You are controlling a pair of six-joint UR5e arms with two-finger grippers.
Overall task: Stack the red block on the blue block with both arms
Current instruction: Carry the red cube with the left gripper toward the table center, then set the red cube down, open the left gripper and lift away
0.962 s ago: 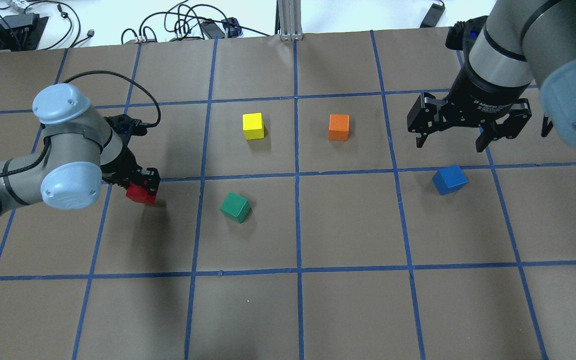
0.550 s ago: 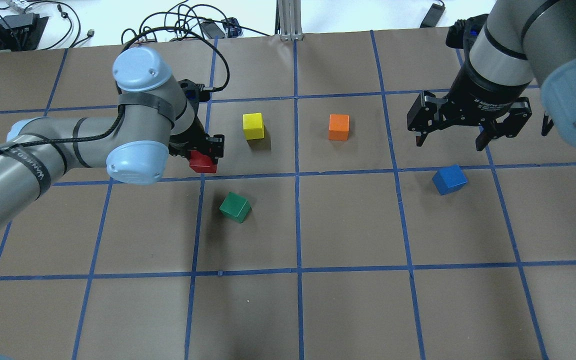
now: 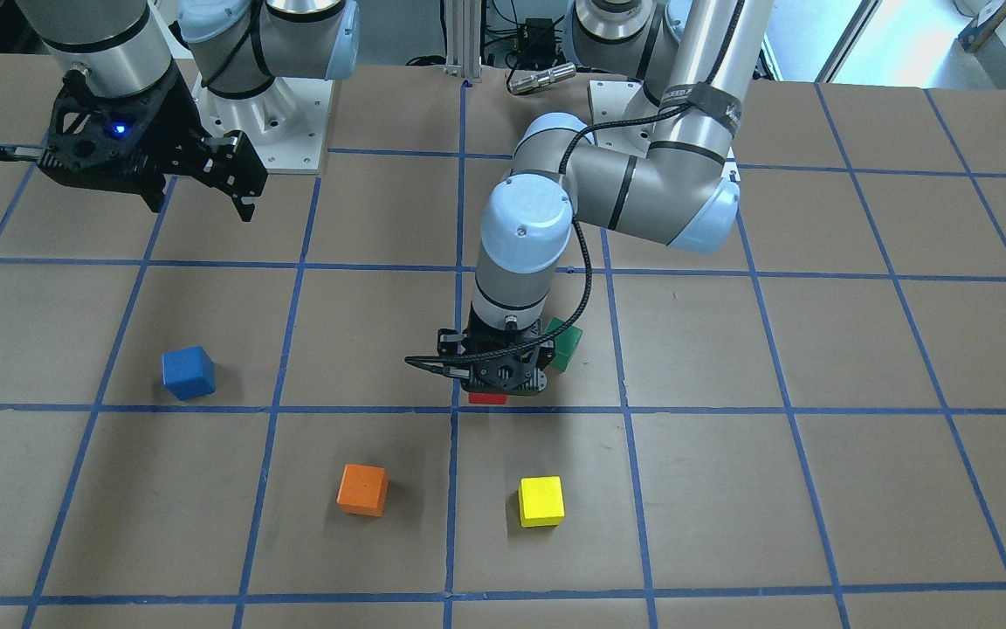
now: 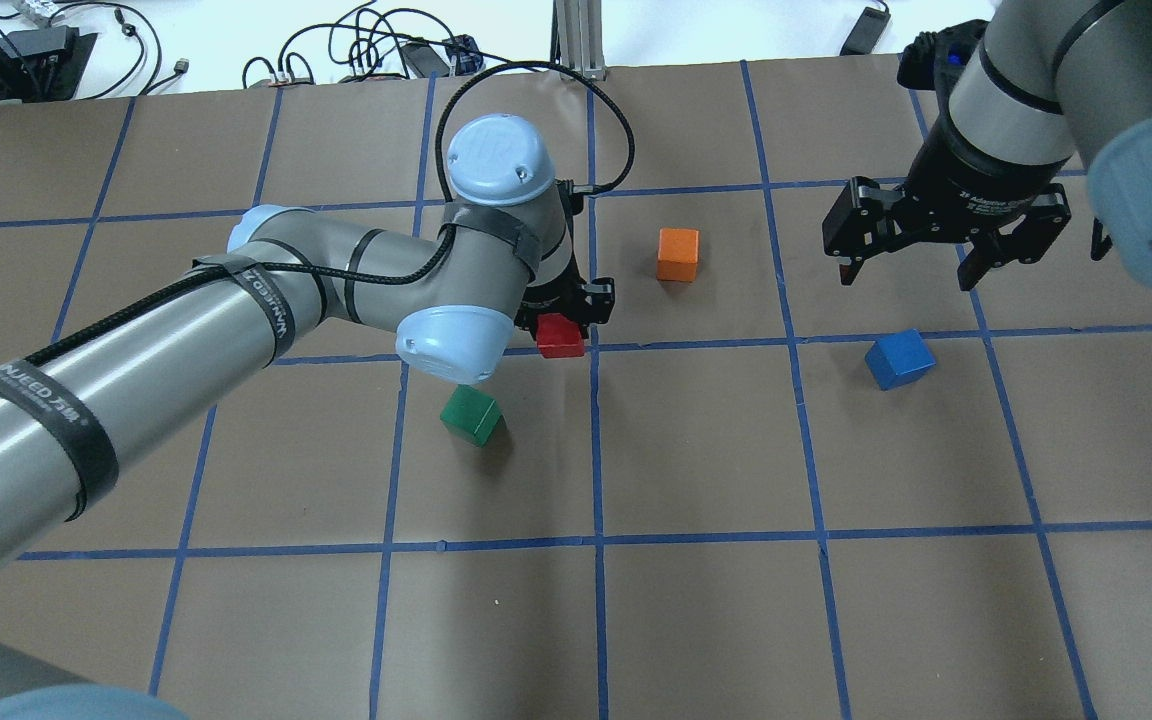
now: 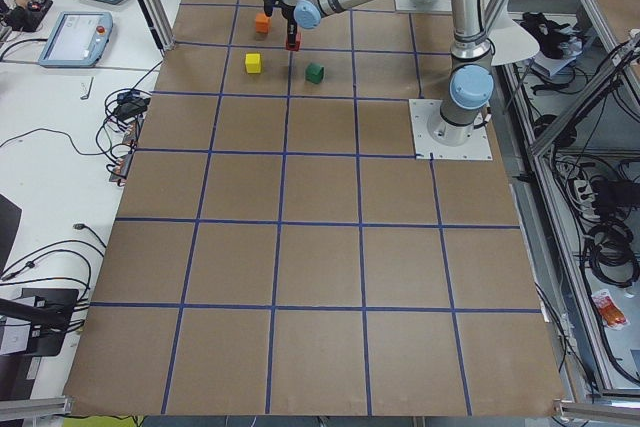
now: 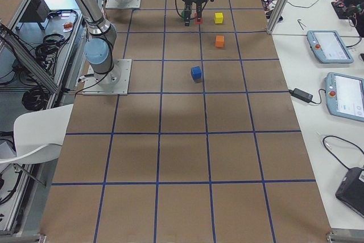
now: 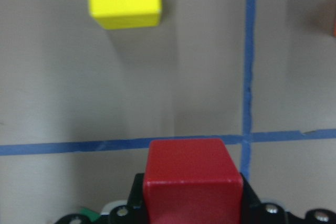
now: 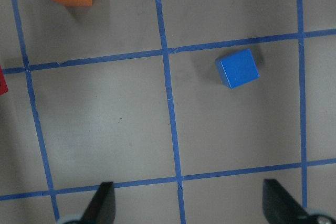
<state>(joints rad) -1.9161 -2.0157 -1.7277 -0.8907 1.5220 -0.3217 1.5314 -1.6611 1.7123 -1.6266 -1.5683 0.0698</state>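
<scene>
Frame centre, overhead view: the left gripper [image 4: 566, 318] pinches the red block [image 4: 561, 340], apparently clear of the paper [image 4: 696, 450]. Carry it level rightward and yaw it to match the blue block [image 4: 899, 360], skewed at mid-right; the right gripper [image 4: 906, 278], upper right, hangs spread. The red block has no long axis; its faces sit square to the grid [image 4: 596, 440].

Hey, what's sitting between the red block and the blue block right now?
Only bare table with blue tape lines lies between the red block and the blue block, per the overhead view. The orange block stands off that line.
</scene>
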